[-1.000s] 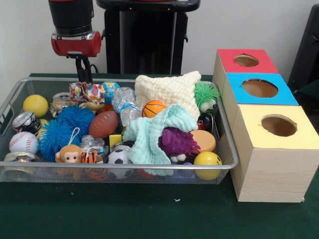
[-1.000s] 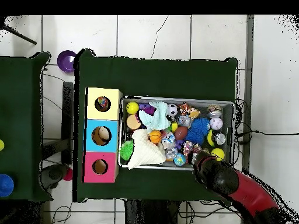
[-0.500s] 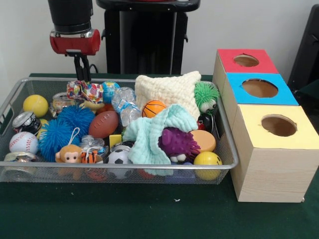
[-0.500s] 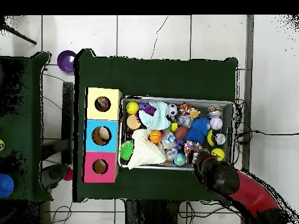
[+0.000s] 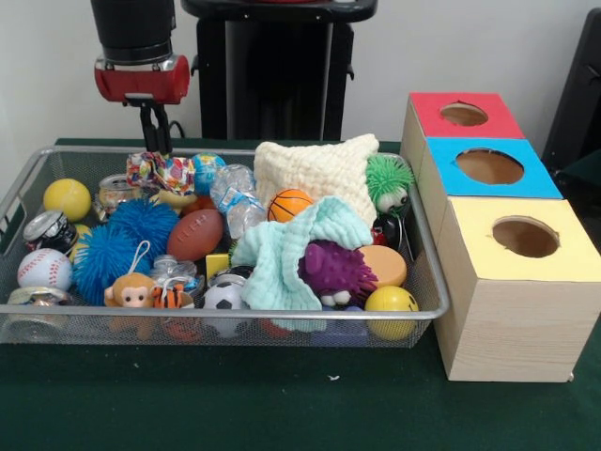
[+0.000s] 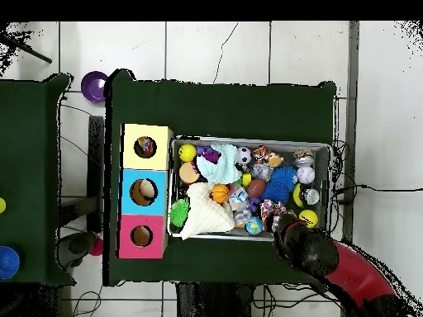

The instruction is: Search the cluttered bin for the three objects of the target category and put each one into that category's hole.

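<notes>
The silver wire-mesh bin (image 5: 235, 316) is full of toys: balls, a brown football (image 5: 195, 234), blue spiky balls (image 5: 113, 246), a monkey figure (image 5: 130, 291), cloths and crushed cans. My gripper (image 5: 157, 150) hangs over the bin's far left part. Its thin black fingers are close together on a colourful crinkled wrapper (image 5: 161, 173), which hangs just above the clutter. In the overhead view the gripper (image 6: 281, 220) is at the bin's (image 6: 248, 140) lower right, with the wrapper (image 6: 271, 210) beside it. The red (image 5: 427, 105), blue (image 5: 441, 155) and yellow (image 5: 470, 221) boxes with holes stand beside the bin.
A cream knitted cloth (image 5: 315, 169) and a mint cloth (image 5: 282, 258) lie over the bin's middle. A purple spiky toy (image 5: 333, 271) and a green fuzzy toy (image 5: 388, 178) sit near the boxes. In the overhead view, a purple bowl (image 6: 93, 85) stands off the table.
The gripper has risen slightly, lifting the colourful wrapper a bit. Nothing else in the bin has moved.
</notes>
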Controlling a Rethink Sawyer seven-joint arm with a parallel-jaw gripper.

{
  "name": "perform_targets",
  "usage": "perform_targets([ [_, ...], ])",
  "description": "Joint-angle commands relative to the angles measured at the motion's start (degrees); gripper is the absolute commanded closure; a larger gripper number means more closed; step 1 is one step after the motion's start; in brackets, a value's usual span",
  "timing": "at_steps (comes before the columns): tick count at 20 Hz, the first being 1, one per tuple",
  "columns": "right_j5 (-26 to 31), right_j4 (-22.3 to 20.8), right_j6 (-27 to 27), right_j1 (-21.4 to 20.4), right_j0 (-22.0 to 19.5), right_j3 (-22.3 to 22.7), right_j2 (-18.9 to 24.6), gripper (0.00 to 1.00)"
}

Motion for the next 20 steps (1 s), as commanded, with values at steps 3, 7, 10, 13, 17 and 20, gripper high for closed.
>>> perform_targets([
  [3, 1.77, 4.08, 10.47, -0.41, 1.22, 3.29, 4.13, 1.00],
  [7, 4.30, 5.83, 10.81, -2.77, 2.95, 3.42, 3.32, 1.00],
  [10, 5.71, 6.74, 10.76, -4.03, 4.06, 3.27, 2.69, 1.00],
  [13, 6.81, 7.73, 10.47, -5.08, 4.78, 3.39, 2.20, 1.00],
  [17, 8.57, 8.93, 9.91, -6.05, 5.51, 3.18, 1.92, 1.00],
  [20, 9.84, 10.62, 10.05, -7.18, 5.66, 4.05, 2.41, 1.00],
])
